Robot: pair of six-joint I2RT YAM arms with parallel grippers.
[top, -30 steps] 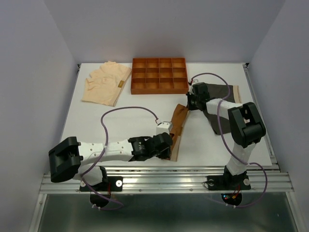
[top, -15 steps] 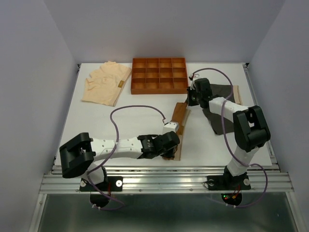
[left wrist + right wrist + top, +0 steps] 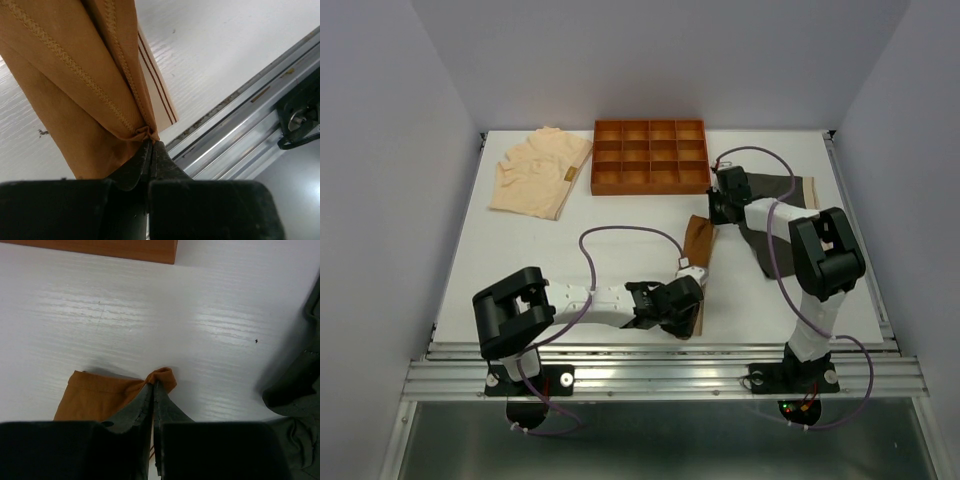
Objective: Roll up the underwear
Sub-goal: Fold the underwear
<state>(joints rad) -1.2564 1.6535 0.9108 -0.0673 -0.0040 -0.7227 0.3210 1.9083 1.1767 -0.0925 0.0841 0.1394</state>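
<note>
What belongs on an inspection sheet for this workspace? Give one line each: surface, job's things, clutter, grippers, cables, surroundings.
Surface: white table.
Job's things: rust-brown underwear held at both ends; dark grey underwear far right; peach underwear far left.
Clutter: compartment tray, far edge.
Grippers: left gripper shut on the rust-brown pair's near end; right gripper shut on its far end.
Cables: purple cables looping along both arms.
Surroundings: grey walls; metal rail at near edge.
</note>
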